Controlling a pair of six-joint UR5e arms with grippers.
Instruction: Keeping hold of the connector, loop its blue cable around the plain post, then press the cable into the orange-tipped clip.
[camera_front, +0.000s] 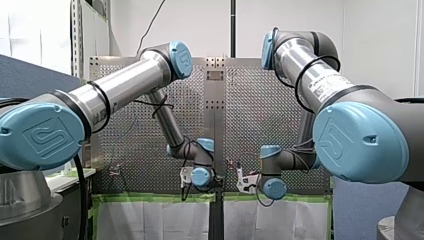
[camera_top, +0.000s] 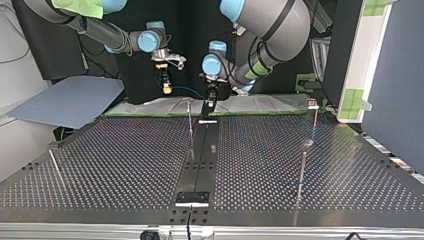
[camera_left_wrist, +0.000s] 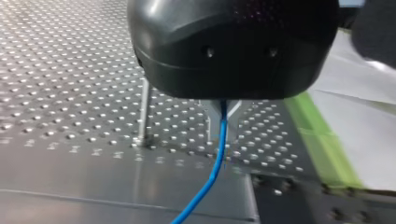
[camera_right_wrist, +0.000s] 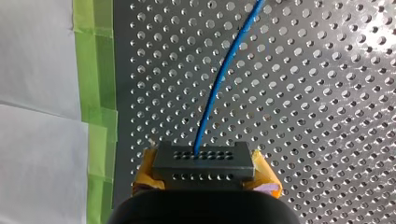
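Top view, left to right.
1. My right claw (camera_top: 167, 86): yellow pads (camera_right_wrist: 265, 176) clamped on both sides of the dark grey connector (camera_right_wrist: 203, 161). It is held near the counter's (camera_top: 115, 160) far edge, by the green tape (camera_right_wrist: 95, 70).
2. Blue cable (camera_right_wrist: 219, 79): leaves the connector's upper row of holes and runs across to item 4.
3. Thin post (camera_top: 190, 122): upright, just beside item 4.
4. My left claw (camera_left_wrist: 224, 114): metal fingers (camera_left_wrist: 212, 116) pinched on the blue cable, low over the counter.
5. Tall post (camera_top: 302, 167): upright, well apart at the right.
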